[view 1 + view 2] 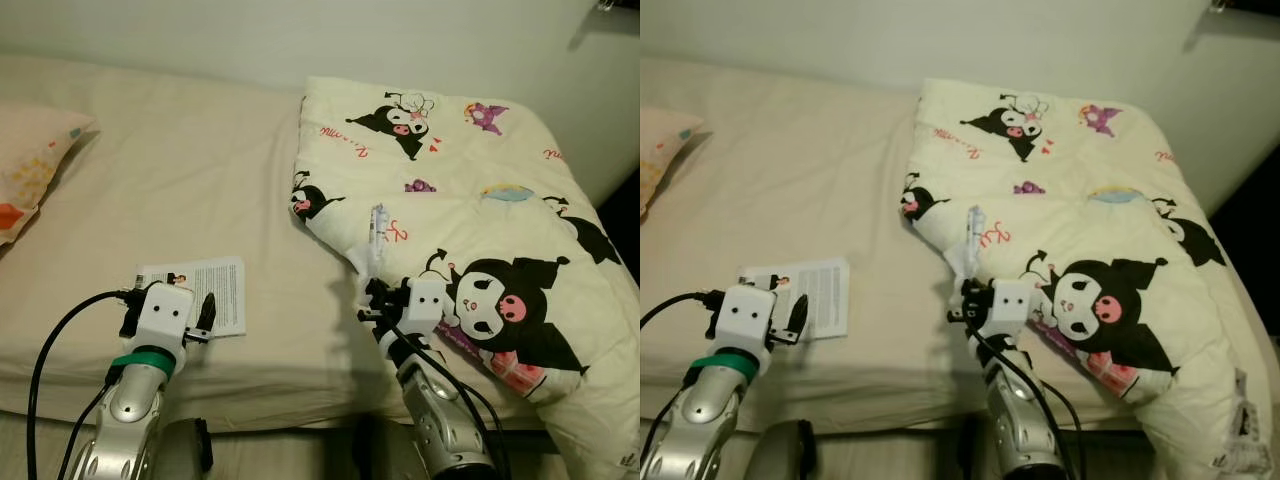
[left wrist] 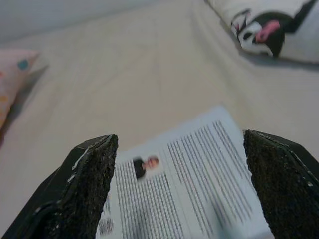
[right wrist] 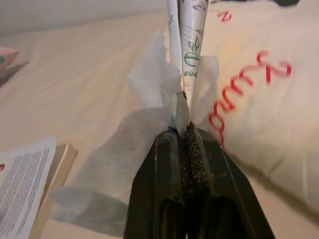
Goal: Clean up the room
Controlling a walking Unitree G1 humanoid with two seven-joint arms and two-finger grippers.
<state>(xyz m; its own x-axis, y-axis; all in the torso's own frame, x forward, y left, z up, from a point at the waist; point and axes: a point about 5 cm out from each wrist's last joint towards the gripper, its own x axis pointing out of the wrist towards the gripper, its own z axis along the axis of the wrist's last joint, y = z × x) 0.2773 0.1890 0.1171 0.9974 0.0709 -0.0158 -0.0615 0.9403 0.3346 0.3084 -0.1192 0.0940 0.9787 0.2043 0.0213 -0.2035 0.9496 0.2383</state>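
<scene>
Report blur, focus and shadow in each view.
Left wrist view: printed book blurred, open fingers sharper. Right wrist view: wrapper and tissue crisp at the shut fingers, blanket softer. Eye views: dim, grainy, dark shadow below the bed edge.

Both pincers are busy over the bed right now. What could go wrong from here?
1. The right pincer is shut on only the lower tip of the wrapper and tissue; the loose tissue could slip free when lifted.
2. The left pincer is open over the thick paperback; its fingertips may skid on the cover or pinch the bedsheet instead.
3. The right arm is held clear of the quilt but could still drag it.
</scene>
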